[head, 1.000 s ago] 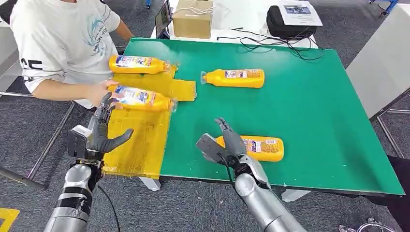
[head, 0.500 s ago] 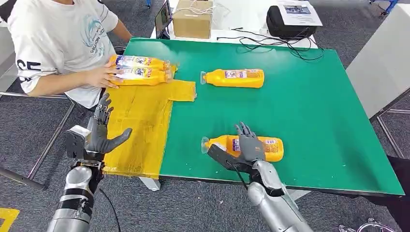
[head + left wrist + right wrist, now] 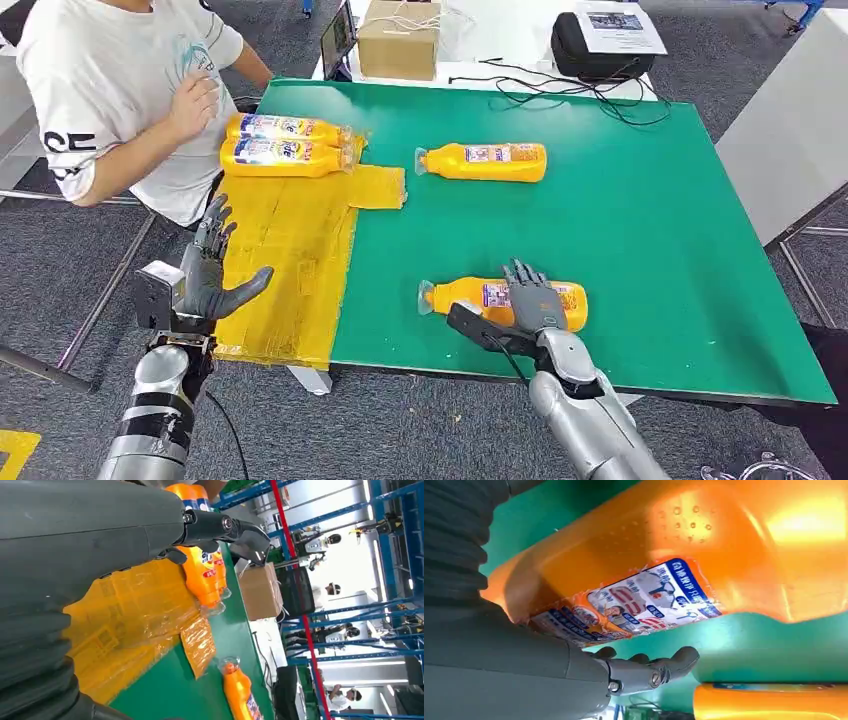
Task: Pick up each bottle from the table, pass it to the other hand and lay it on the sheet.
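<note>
Near the front edge of the green table lies an orange bottle on its side, cap to the left. My right hand is laid over its middle, fingers spread on top and thumb on the near side, not closed around it. In the right wrist view the bottle's label is right by the palm, and the thumb is stretched out. A second bottle lies farther back. Two bottles lie together at the far end of the yellow sheet. My left hand hovers open at the sheet's left edge.
A person in a white shirt stands at the table's far left corner, one hand raised off the table. A cardboard box, a black bag and cables sit beyond the far edge. A white table stands at the right.
My right hand has moved right and settled over the near bottle. The person slid the second bottle up beside the first on the sheet and drew the hand back. My left hand barely moved.
</note>
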Controlling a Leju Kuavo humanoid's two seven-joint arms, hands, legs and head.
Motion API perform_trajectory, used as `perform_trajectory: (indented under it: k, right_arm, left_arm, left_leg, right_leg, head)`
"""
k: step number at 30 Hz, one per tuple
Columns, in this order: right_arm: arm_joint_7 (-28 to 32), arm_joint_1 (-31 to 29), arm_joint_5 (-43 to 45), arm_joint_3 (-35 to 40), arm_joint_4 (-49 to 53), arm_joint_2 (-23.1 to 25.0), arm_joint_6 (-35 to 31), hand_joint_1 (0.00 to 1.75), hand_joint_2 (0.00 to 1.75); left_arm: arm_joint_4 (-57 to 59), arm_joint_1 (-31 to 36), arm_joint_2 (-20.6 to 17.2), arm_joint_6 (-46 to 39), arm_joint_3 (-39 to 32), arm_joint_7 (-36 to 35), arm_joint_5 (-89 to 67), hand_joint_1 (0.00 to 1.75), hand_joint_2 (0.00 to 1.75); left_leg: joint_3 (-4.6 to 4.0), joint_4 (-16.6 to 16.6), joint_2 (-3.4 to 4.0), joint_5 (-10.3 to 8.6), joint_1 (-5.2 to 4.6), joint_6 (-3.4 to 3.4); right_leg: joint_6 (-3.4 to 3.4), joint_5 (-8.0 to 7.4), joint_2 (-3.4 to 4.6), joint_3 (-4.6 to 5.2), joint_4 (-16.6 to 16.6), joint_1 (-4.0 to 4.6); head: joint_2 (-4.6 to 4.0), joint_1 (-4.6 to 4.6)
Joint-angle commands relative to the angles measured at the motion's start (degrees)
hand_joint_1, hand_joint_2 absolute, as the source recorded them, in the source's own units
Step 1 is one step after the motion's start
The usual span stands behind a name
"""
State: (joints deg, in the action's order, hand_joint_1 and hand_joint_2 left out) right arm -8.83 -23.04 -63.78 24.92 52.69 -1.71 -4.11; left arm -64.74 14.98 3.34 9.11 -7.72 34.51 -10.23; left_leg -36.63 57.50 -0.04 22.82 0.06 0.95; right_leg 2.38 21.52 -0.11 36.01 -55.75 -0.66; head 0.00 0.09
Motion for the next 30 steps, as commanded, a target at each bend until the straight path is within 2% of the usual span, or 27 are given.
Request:
perform_trajectory:
  k: [1,5,6,7,8,14,19,24,26,27,30]
  right_arm:
    - [0.1,-3.0,0.1,0.9,-9.6,-0.9,1.0,0.00,1.75]
    - [1.4,-6.1,0.7,2.4,-14.9,-1.5,5.3,0.00,1.75]
    - [2.2,-6.9,1.3,2.4,-16.2,-1.6,5.9,0.28,1.75]
    - [2.9,-7.8,1.7,2.6,-17.7,-1.6,6.4,1.68,1.75]
    - [3.5,-8.8,2.6,2.7,-19.4,-1.4,6.1,1.75,1.75]
    - [3.3,-9.6,3.5,2.4,-20.3,-1.8,5.0,1.73,1.75]
    - [6.6,-9.9,6.5,2.6,-20.4,-3.3,9.5,1.75,1.75]
    - [7.6,-10.2,7.7,3.3,-20.7,-3.7,9.8,1.75,1.75]
    - [10.9,-10.3,12.1,1.5,-20.5,-3.1,10.9,1.75,1.75]
    - [11.8,-9.9,14.7,0.0,-19.3,-2.2,8.8,1.75,1.75]
    - [11.3,-9.8,14.9,0.3,-18.8,-1.5,8.6,1.75,1.75]
  left_arm:
    - [2.3,1.7,0.3,0.0,-0.2,-0.3,-0.2,0.00,1.75]
    - [3.0,2.2,0.1,0.3,0.3,0.0,-0.6,0.00,1.75]
    - [3.4,2.5,0.0,0.4,0.5,0.0,-0.8,0.00,1.75]
    - [3.9,2.8,-0.1,0.4,0.6,0.1,-0.9,0.00,1.75]
    - [4.2,3.1,-0.1,0.2,0.7,0.3,-0.9,0.00,1.75]
    - [4.0,2.8,-0.7,0.2,0.6,0.5,-0.8,0.00,1.75]
    - [5.4,3.8,-1.1,1.0,1.1,0.7,-1.0,0.00,1.75]
    - [6.4,4.6,-1.2,0.8,1.4,0.9,-1.2,0.00,1.75]
    - [7.5,5.4,-1.3,0.8,2.0,0.6,-1.4,0.00,1.75]
    - [8.9,6.2,-1.2,0.0,2.6,-1.5,-2.0,0.00,1.75]
    - [9.4,6.4,-1.0,-0.1,2.8,-1.5,-2.0,0.00,1.75]
  left_leg:
    - [0.32,0.0,-0.10,0.11,0.05,-0.05]
    - [0.41,0.0,-0.12,0.13,0.05,-0.06]
    - [0.30,0.0,-0.10,0.07,0.03,-0.04]
    - [0.40,0.0,-0.11,0.11,0.05,-0.06]
    - [0.40,0.0,-0.12,0.08,0.05,-0.05]
    - [0.56,-0.1,-0.23,0.03,0.05,-0.05]
    - [0.58,0.0,-0.35,0.02,0.06,-0.01]
    - [0.52,-0.1,-0.33,-0.04,0.05,0.02]
    - [0.53,-0.1,-0.29,-0.03,0.05,0.02]
    - [0.60,-0.1,-0.39,0.00,0.08,-0.01]
    - [0.58,0.0,-0.34,0.00,0.07,-0.01]
  right_leg:
    - [-0.07,0.13,-0.10,-0.36,0.0,0.05]
    - [-0.08,0.16,-0.11,-0.47,0.0,0.05]
    - [-0.05,0.10,-0.09,-0.35,0.0,0.03]
    - [-0.08,0.14,-0.10,-0.45,0.0,0.05]
    - [-0.07,0.11,-0.12,-0.45,0.1,0.04]
    - [-0.10,0.12,-0.21,-0.59,0.1,0.05]
    - [-0.07,0.14,-0.24,-0.68,0.1,0.06]
    - [-0.04,0.08,-0.22,-0.62,0.1,0.05]
    - [-0.05,0.08,-0.18,-0.62,0.1,0.04]
    - [-0.08,0.14,-0.28,-0.73,0.1,0.08]
    - [-0.09,0.13,-0.23,-0.69,0.1,0.08]
  head:
    - [0.00,0.00]
    - [0.00,0.00]
    - [0.00,0.00]
    - [0.00,0.00]
    - [0.00,0.00]
    - [0.00,0.00]
    - [0.00,0.00]
    - [0.00,0.00]
    - [0.00,0.00]
    - [0.00,0.00]
    - [0.00,0.00]
